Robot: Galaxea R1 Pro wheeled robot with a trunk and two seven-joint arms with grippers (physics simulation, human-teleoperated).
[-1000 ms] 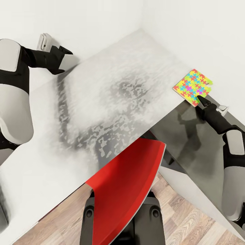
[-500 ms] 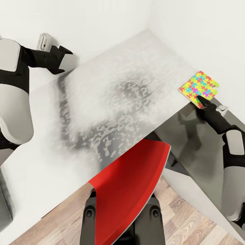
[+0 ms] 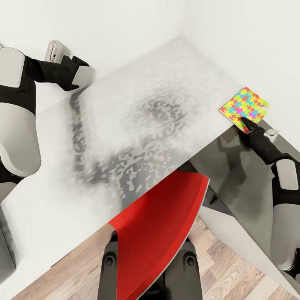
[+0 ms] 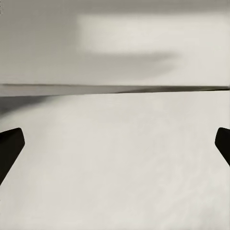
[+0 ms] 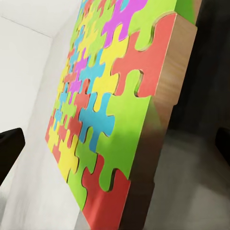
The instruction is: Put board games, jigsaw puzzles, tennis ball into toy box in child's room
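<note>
Puzzle at the table's edge

The right gripper (image 3: 246, 121) touches a bright jigsaw puzzle (image 3: 244, 109) overhanging the pale table (image 3: 137, 125); a red chair (image 3: 158, 225) stands below, left gripper (image 3: 81, 68) near the wall.

One jigsaw puzzle (image 3: 244, 109), a thin flat square of interlocking yellow, pink, green, blue and orange pieces, lies on the pale grey desk (image 3: 137, 125) at its right end. It sits right at the desk's near edge, one corner jutting slightly past it. Its wood-coloured side (image 5: 160, 139) shows close up in the right wrist view.
</note>
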